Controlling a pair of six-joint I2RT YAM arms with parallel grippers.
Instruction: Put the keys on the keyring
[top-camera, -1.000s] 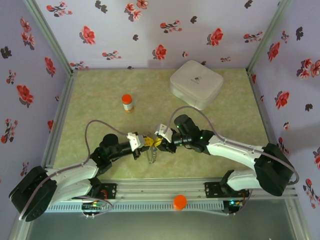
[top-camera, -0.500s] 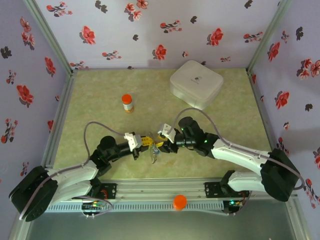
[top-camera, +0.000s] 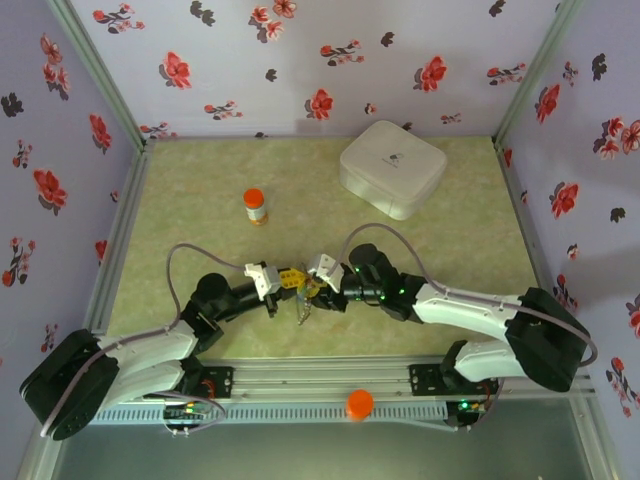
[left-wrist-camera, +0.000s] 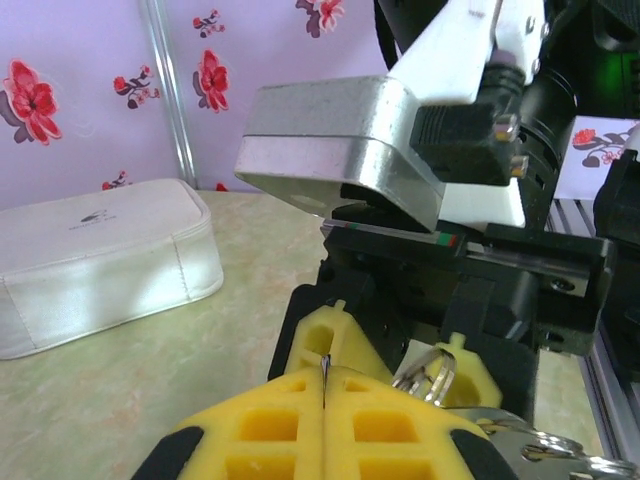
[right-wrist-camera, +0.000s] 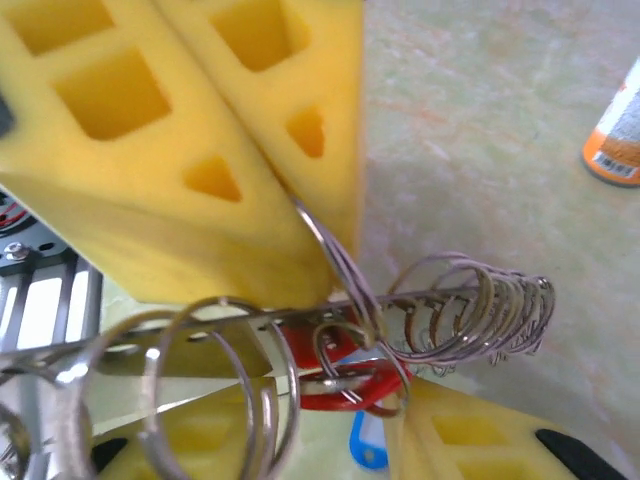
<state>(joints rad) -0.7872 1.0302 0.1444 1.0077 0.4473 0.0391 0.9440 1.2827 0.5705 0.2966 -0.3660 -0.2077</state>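
Inside floral-papered walls, a pale green marbled table (top-camera: 190, 180) carries two items: a small orange-capped bottle (top-camera: 255, 207) standing upright left of centre, and a white soft case (top-camera: 392, 167) lying flat near the far right corner — the two well apart.

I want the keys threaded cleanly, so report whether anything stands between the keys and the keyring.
Nothing visible does. The left hand pinches the keyring by its wire, and the red-headed key lies right against the keyring's coils with no other object between them. The orange-capped bottle stands well aside.
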